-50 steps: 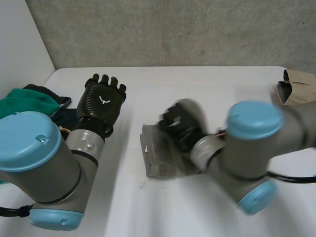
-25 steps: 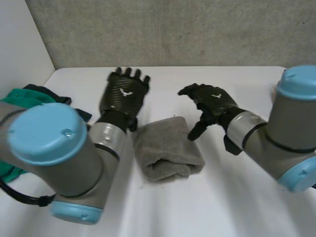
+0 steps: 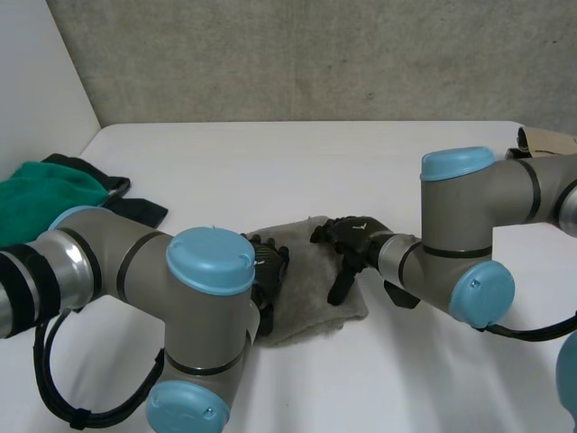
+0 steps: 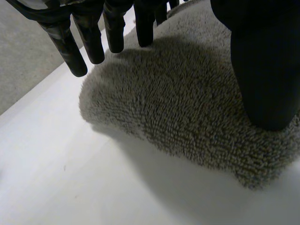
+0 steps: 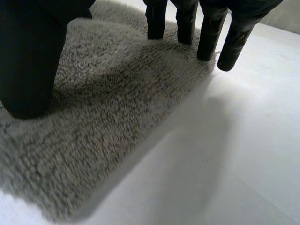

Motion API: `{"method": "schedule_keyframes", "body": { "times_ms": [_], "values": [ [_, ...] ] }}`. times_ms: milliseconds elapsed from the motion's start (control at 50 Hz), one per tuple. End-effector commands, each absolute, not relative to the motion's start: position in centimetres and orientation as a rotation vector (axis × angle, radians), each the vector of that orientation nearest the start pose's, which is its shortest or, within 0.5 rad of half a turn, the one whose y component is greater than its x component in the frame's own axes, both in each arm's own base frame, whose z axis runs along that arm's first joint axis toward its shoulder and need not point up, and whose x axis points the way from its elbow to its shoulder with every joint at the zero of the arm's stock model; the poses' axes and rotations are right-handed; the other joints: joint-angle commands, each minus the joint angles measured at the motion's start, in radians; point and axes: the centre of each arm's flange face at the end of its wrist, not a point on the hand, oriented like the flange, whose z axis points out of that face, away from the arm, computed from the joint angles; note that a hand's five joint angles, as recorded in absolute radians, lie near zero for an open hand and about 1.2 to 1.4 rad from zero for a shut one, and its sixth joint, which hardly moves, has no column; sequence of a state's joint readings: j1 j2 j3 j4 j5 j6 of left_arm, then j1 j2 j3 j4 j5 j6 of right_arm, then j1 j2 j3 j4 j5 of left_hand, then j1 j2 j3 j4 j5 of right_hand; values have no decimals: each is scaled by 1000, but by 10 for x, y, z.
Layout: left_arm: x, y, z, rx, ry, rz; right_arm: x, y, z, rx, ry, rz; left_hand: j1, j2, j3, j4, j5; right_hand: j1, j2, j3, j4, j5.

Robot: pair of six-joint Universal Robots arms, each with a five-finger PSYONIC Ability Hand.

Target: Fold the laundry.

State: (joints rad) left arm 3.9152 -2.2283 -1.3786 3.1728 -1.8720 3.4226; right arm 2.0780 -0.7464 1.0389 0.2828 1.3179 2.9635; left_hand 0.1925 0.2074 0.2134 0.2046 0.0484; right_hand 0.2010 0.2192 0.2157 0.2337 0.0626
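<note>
A folded grey towel [image 3: 308,290] lies on the white table [image 3: 297,162] midway between its left and right edges, nearer the front edge, with a hand on each side of it. The left hand [image 3: 267,271] rests on the towel's left edge, spread open with straight fingers [image 4: 70,49] over the pile and thumb [image 4: 265,70] planted on it, gripping nothing; the right hand [image 3: 353,242] rests likewise on the right edge, fingers straight, thumb pressed down, nothing clasped. A green cloth [image 3: 41,194] and a dark cloth [image 3: 135,209] lie at the table's left edge, a brown object [image 3: 545,144] at its far right corner.
</note>
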Motion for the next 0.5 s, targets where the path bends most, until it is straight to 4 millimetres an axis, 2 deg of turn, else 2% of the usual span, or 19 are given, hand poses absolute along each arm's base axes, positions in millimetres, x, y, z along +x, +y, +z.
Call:
{"method": "schedule_keyframes", "body": {
  "times_ms": [20,80,100,160,220,240,280,320,420,500],
  "values": [
    [-351,-196,148,1175,2324,-1802,335,-281,154,-1051,2219,-1364,-18,-33,-39,-30,-48,-26,-45,-41,-59,-63],
    [-353,-198,172,1140,2291,-1902,334,-279,172,-1037,2176,-1430,-18,-33,-39,-30,-48,-26,-45,-41,-59,-63],
    [-353,-198,192,1128,2264,-1984,333,-276,180,-1032,2143,-1475,-18,-33,-39,-30,-48,-26,-45,-41,-59,-63],
    [-357,-194,219,1191,2235,-2113,330,-266,190,-1042,2077,-1566,-18,-33,-39,-30,-48,-26,-45,-41,-59,-63],
    [-356,-195,233,1258,2219,-2185,327,-251,194,-1058,2030,-1610,-14,-29,-35,-26,-45,-26,-45,-41,-59,-63],
    [-353,-201,240,1295,2213,-2216,328,-239,193,-1081,2001,-1618,-11,-26,-32,-23,-42,-26,-45,-41,-59,-63],
    [-348,-208,249,1322,2203,-2255,329,-226,187,-1110,1982,-1611,-8,-23,-29,-20,-39,-26,-45,-41,-59,-63],
    [-345,-211,258,1405,2193,-2295,327,-212,171,-1151,1980,-1589,15,0,-6,3,-16,-26,-45,-41,-59,-63],
    [-343,-207,270,1613,2197,-2328,325,-201,147,-1193,1962,-1586,21,6,0,9,-9,-26,-45,-41,-59,-63],
    [-343,-209,273,1709,2234,-2303,333,-193,127,-1239,1929,-1583,21,6,0,9,-9,-26,-45,-41,-59,-63]
  ]
}}
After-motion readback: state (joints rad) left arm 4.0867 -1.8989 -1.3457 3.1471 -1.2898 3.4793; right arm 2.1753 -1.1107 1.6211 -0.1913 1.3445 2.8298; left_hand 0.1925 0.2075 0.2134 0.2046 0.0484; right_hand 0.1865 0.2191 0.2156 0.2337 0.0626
